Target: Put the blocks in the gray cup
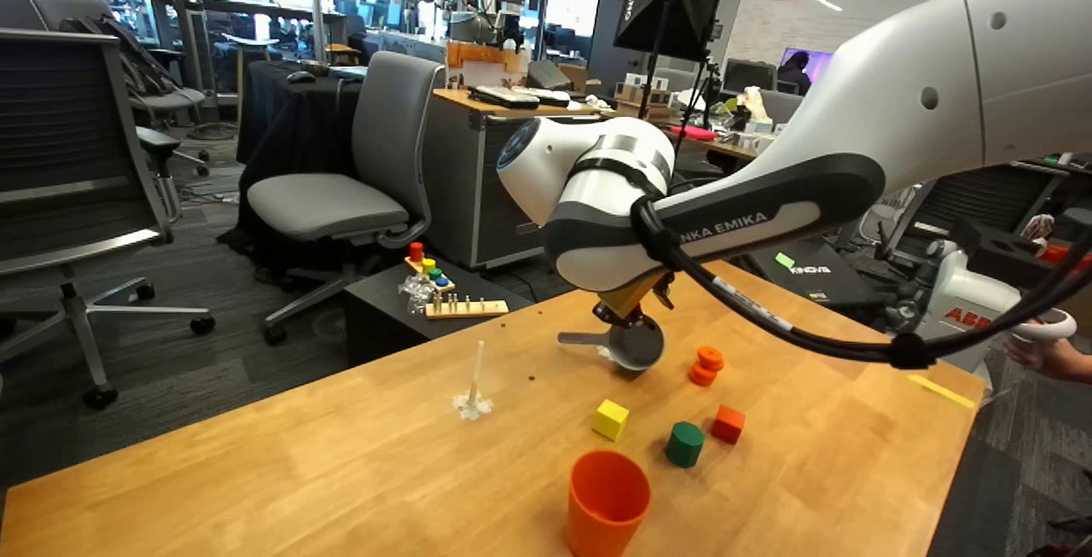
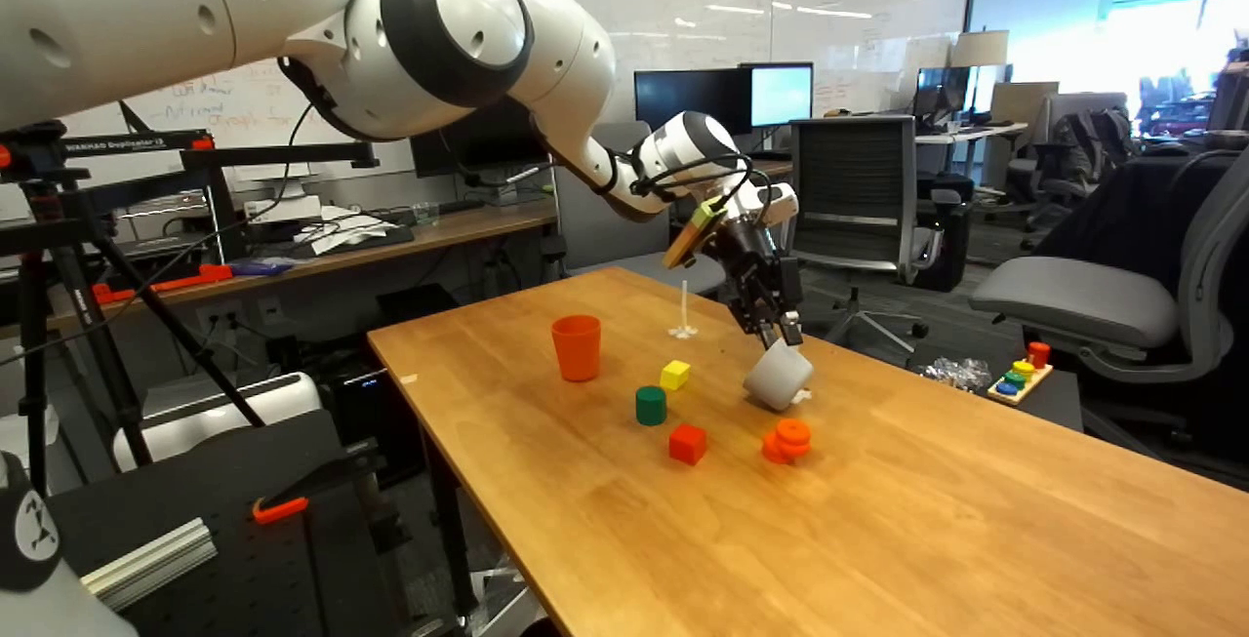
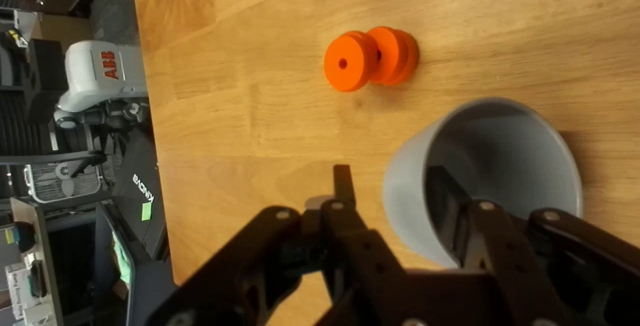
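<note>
Gray cup (image 2: 778, 377) = ref pt: tilted on table (image 2: 878, 539), mouth twd gripper (image 3: 392, 176). Jaws part open; one finger (image 3: 442, 186) in cup mouth, other finger (image 3: 344, 186) outside wall. Can't tell if inner one touches. Yellow cube (image 2: 674, 375), grn block (image 2: 651, 406), red cube (image 2: 688, 444) all outside cup, yellow nearest it. Orange disc pcs (image 3: 371, 59) just beside cup, crowding one side. White peg (image 1: 476, 374) upright, roughly opp. side of cup from discs. Orange cup (image 2: 577, 349) upright, farthest from gray cup; yellow cube betw. the 2. White scrap (image 2: 802, 396) just beside gray cup, too small to ID.
</note>
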Motion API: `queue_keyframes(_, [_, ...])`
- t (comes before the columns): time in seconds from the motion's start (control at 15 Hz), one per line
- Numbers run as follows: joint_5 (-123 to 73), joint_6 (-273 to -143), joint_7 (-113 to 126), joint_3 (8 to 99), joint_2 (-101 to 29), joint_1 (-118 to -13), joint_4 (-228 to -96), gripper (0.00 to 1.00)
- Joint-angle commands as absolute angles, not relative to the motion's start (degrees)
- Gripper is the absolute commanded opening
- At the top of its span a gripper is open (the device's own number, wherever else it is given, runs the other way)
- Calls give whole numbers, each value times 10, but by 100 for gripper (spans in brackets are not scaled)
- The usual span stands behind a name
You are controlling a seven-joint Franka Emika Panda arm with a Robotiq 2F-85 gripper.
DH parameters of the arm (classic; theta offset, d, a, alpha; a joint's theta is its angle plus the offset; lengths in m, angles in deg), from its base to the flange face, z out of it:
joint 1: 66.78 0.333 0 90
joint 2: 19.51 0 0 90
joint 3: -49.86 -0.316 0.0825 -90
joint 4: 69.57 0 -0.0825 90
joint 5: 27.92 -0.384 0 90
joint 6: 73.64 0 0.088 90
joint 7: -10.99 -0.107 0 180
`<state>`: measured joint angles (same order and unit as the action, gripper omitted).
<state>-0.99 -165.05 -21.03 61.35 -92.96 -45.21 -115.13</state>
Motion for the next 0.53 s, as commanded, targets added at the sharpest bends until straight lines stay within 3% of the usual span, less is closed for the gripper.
queue_keyframes(0.0, [-21,-1650,-208,610,-937,-467,-1125,11])
queue_keyframes(0.13, [-34,-1658,-207,604,-934,-479,-1128,0])
queue_keyframes(0.47, [-80,-1676,-200,586,-924,-517,-1135,0])
